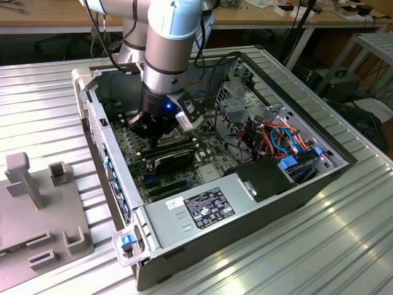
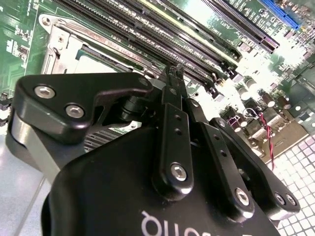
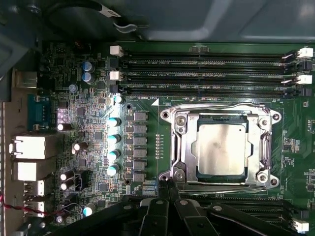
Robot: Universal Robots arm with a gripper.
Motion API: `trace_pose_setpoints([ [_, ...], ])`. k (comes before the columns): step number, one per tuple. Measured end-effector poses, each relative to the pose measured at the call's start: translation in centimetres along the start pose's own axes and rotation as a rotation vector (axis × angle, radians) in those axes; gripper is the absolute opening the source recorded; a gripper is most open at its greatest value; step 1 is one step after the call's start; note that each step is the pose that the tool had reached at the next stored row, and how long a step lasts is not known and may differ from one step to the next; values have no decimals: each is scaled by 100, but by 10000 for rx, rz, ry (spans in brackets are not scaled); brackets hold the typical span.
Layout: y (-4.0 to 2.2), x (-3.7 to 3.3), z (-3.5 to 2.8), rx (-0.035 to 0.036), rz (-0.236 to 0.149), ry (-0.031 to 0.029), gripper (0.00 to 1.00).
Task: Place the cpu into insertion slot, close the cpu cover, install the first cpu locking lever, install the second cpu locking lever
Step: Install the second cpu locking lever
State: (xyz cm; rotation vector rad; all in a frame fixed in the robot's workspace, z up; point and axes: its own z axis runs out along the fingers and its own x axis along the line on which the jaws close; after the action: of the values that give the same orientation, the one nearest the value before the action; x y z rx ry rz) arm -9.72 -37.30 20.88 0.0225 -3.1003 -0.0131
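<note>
First wrist view: the cpu (image 3: 222, 149) sits in the insertion slot (image 3: 178, 147), right of centre, the cpu cover (image 3: 263, 142) down around it. The gripper (image 3: 166, 183), fingers pinched together and empty, hovers beside the lower lever (image 3: 221, 184); press squarely, avoiding the memory slots (image 3: 206, 76) nearby.

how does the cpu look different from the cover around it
The cpu is a solid, matte grey square plate; the cover is a shiny silver frame with a big open window. The cpu sits in the middle, the cover rings it. Both lie flat over the socket on the green board.
</note>
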Motion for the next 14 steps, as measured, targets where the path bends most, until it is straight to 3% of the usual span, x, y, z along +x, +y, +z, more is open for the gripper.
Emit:
trace_pose_setpoints([
  [14, 5, -1, 24, -1, -1, 0, 11],
])
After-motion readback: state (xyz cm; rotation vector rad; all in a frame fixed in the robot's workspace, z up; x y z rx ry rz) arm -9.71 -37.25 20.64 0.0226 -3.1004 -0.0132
